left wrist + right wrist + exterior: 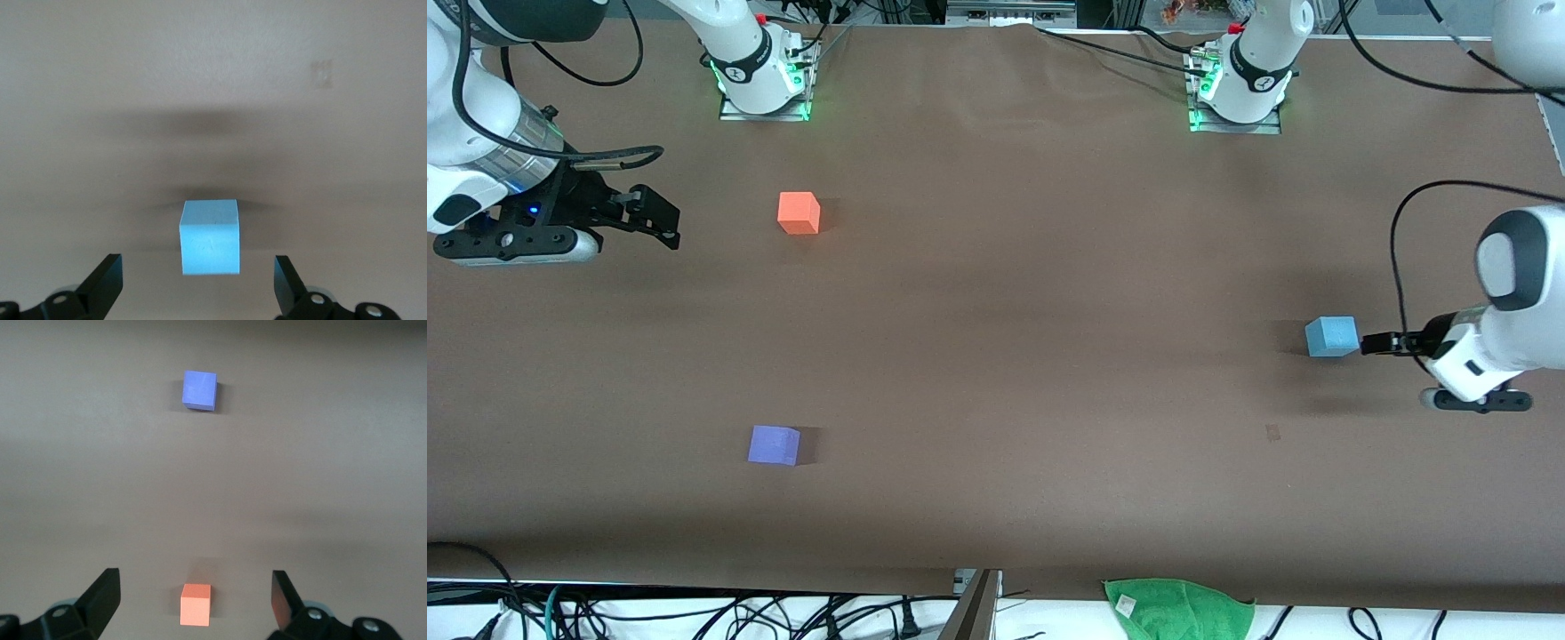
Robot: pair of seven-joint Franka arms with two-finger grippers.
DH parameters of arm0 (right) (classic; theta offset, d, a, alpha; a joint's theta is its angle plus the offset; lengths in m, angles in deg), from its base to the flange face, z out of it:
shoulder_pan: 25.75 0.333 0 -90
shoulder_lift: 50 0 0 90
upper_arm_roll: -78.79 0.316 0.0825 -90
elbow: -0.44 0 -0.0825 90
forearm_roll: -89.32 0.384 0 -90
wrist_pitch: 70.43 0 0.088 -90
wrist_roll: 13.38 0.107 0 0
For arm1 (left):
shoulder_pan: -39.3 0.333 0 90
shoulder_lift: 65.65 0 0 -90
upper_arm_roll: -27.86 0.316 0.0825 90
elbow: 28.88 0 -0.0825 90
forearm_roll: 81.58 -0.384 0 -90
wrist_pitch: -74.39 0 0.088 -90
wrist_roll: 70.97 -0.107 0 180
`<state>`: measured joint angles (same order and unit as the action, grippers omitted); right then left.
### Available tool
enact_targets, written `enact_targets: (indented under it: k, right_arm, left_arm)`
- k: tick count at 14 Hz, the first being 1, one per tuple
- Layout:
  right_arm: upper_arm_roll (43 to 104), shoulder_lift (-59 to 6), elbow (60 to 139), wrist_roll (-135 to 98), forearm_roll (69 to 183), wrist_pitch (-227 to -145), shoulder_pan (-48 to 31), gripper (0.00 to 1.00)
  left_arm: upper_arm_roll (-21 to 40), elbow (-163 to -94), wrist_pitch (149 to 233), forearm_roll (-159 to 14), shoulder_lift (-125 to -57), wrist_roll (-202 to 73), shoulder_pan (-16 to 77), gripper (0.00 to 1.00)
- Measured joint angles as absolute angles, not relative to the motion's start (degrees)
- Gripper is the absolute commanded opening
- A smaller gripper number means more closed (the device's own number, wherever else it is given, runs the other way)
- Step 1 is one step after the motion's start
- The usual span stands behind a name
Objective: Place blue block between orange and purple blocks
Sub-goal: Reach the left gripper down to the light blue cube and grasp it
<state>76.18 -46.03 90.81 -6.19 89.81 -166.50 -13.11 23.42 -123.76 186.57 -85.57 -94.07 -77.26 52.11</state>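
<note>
Your left end effector hung wide open, holding nothing, over the blue block on the worktop, toward the left arm's end. Your right end effector waited open and empty; in the front view the orange block sat at its 3 o'clock and the purple block at the orange block's 6 o'clock, well apart.

Left pincer raised, spread wide; right pincer spread, apparently raised.

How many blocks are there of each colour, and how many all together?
Orange block: 1
Purple block: 1
Blue block: 1
Total: 3 blocks
</note>
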Motion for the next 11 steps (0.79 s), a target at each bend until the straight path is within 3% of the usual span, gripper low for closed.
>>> enact_targets:
  k: [7, 11]
  right_arm:
    - [76.15, -46.03, 90.81, -6.19, 89.81, -166.5, -13.12, 1.0]
    - [76.15, -46.03, 90.8, -6.19, 89.81, -166.5, -13.12, 1.0]
  left_arm:
    - [23.42, -137.93, 203.59, -85.61, -94.11, -81.56, 52.86, 1.0]
    - [23.42, -142.22, 206.48, -85.61, -94.32, -81.61, 52.87, 1.0]
